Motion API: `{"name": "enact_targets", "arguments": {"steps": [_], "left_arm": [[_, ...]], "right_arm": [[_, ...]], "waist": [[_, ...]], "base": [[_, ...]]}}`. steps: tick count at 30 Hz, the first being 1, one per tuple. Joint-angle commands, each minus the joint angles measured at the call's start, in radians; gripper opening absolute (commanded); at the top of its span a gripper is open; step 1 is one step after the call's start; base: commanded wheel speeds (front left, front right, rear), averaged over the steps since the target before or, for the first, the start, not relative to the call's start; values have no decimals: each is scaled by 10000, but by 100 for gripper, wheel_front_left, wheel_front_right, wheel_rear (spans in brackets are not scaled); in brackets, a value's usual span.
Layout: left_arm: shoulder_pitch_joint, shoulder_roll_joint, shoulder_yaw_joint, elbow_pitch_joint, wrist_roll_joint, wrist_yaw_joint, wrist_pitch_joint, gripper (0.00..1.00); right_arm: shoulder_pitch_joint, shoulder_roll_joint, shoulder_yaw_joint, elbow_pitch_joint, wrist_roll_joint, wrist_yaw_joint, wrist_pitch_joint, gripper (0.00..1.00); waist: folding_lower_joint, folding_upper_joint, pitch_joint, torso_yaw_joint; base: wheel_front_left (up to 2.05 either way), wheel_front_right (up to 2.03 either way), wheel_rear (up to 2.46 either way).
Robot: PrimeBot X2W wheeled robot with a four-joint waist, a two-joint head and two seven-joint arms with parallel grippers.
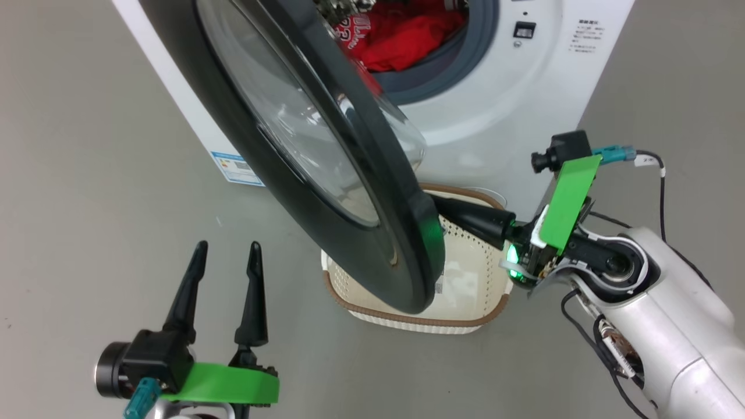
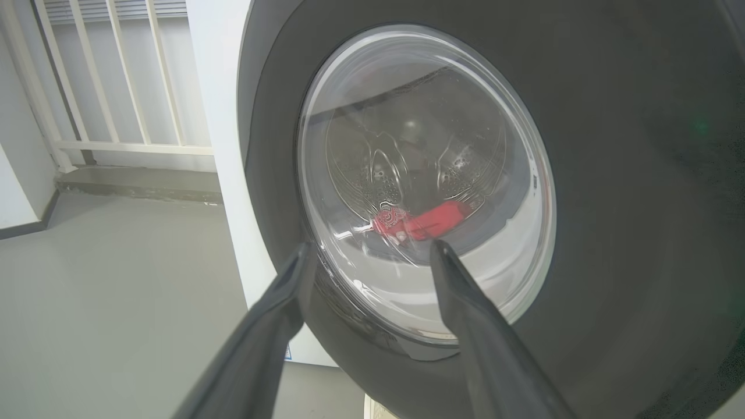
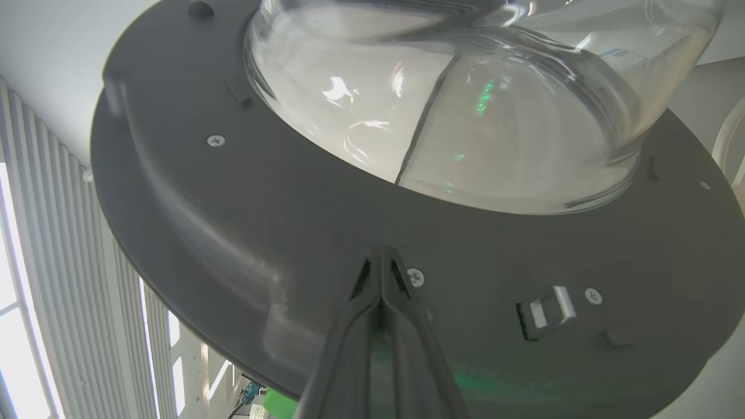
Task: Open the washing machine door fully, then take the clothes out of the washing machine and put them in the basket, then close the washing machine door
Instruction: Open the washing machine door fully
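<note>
Right gripper (jaws together) — against door

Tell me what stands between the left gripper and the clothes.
The washing machine door: in the left wrist view, the open left gripper faces its glass window, with the clothes red behind it.

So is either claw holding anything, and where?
Nothing. The left claw is open and empty; the shut right claw just rests its tips against the door's inner ring.
</note>
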Motion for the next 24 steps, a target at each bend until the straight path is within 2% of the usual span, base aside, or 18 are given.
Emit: {"name": "enact_targets", "arguments": {"steps": [1, 24], "left_arm": [[57, 154, 363, -196, -68, 68, -49, 100], [567, 154, 353, -17, -145, 65, -49, 100]], "right_arm": [[191, 144, 231, -318, 145, 52, -44, 0], [490, 407, 1471, -88, 578, 52, -279, 0]], "waist": [[0, -1, -228, 229], [0, -1, -1044, 1514]], "base": [[0, 0, 0], [0, 0, 0]]}}
